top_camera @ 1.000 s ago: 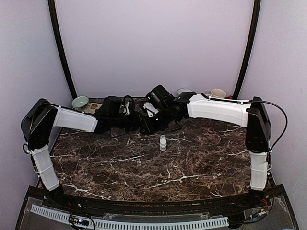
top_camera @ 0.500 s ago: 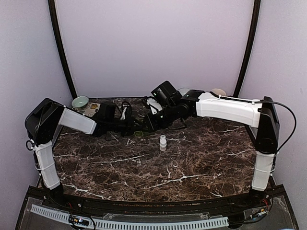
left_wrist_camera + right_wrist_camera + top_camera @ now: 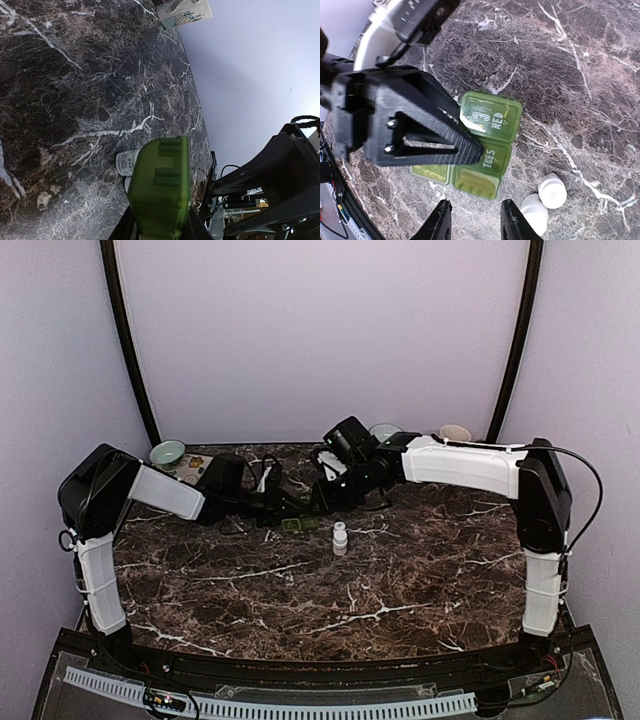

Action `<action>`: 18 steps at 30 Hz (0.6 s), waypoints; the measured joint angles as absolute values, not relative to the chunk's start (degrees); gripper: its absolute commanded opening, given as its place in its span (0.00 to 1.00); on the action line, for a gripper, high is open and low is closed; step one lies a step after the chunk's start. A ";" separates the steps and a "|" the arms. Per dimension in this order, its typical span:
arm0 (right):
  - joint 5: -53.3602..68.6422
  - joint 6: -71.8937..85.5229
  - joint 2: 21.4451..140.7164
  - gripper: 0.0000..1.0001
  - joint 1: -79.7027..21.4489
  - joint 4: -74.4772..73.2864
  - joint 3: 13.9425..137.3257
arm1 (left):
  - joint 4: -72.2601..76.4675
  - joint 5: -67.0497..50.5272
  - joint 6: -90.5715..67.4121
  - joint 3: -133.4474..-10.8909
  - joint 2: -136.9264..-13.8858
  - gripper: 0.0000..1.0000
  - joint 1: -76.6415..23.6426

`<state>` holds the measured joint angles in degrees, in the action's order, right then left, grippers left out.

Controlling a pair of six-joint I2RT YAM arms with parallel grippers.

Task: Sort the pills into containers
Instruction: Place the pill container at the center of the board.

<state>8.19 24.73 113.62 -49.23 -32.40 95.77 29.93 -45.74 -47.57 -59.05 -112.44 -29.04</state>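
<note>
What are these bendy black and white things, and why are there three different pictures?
They are two robot arms, and each ends in a two-fingered pincher called a gripper. The big picture is taken from above and behind the arms. The other two come from small cameras on the wrists, so each one sees its own fingers. On the dark marble table stands a small white bottle, and a green bowl sits at the far edge. The left gripper is pinching a green pill box with lids marked WED and TUES. The right gripper is open close by, holding nothing.
</note>
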 measured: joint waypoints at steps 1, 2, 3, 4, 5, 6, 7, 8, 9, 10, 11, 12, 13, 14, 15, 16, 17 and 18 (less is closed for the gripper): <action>8.23 24.71 114.50 0.32 -49.23 -32.40 96.12 | 29.95 -45.95 -47.46 -59.24 -112.53 0.00 -29.04; 8.32 24.71 115.33 0.32 -49.21 -32.53 96.42 | 29.91 -46.15 -47.27 -59.53 -112.71 0.01 -29.04; 8.43 24.71 115.85 0.32 -49.21 -32.62 96.60 | 29.93 -46.26 -47.11 -59.79 -112.88 0.01 -29.04; 8.62 24.71 116.46 0.32 -49.15 -32.75 96.77 | 29.93 -46.46 -46.89 -60.14 -113.21 0.01 -29.02; 8.82 24.71 117.01 0.32 -49.08 -32.84 96.92 | 29.91 -46.57 -46.78 -60.36 -113.43 0.01 -28.97; 9.04 24.71 117.47 0.32 -49.06 -32.97 97.06 | 29.85 -46.70 -46.61 -60.60 -113.75 0.01 -28.93; 9.10 24.71 117.75 0.32 -49.06 -33.12 97.19 | 29.80 -46.85 -46.44 -60.84 -114.21 0.01 -28.77; 9.23 24.69 118.06 0.32 -48.99 -33.28 97.36 | 29.76 -47.03 -46.24 -60.99 -114.63 0.01 -28.73; 9.30 24.67 118.32 0.32 -48.97 -33.50 97.60 | 29.71 -47.20 -46.04 -61.01 -115.02 0.01 -28.71; 9.37 24.64 118.43 0.32 -48.97 -33.61 97.76 | 29.63 -47.44 -45.80 -61.01 -115.44 0.01 -28.62; 9.43 24.64 118.45 0.32 -48.95 -33.71 97.86 | 29.54 -47.59 -45.63 -61.04 -115.77 0.01 -28.56; 9.47 24.53 118.45 0.32 -48.95 -33.89 98.08 | 29.32 -47.79 -45.41 -61.04 -116.05 0.01 -28.47; 9.50 24.53 118.45 0.32 -48.95 -33.91 98.15 | 29.02 -47.92 -45.21 -61.04 -116.20 0.01 -28.42; 9.45 24.49 118.45 0.32 -48.95 -33.91 98.26 | 28.62 -48.16 -44.93 -61.04 -116.33 0.01 -28.36; 9.41 24.45 118.45 0.32 -48.95 -33.89 98.35 | 28.27 -48.53 -44.53 -61.06 -116.40 0.01 -28.32; 9.32 24.43 118.45 0.33 -48.90 -33.89 98.37 | 27.70 -48.95 -44.05 -61.17 -116.42 0.01 -28.23; 9.21 24.36 118.45 0.33 -48.84 -33.89 98.37 | 27.22 -49.19 -43.62 -61.39 -116.42 0.01 -28.21; 9.17 24.25 118.45 0.33 -48.71 -33.91 98.37 | 26.55 -49.58 -43.00 -61.80 -116.46 0.01 -28.12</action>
<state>9.17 24.25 118.45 -48.71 -33.91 98.37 26.55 -49.58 -43.00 -61.80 -116.46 -28.12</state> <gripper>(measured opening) 0.325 0.247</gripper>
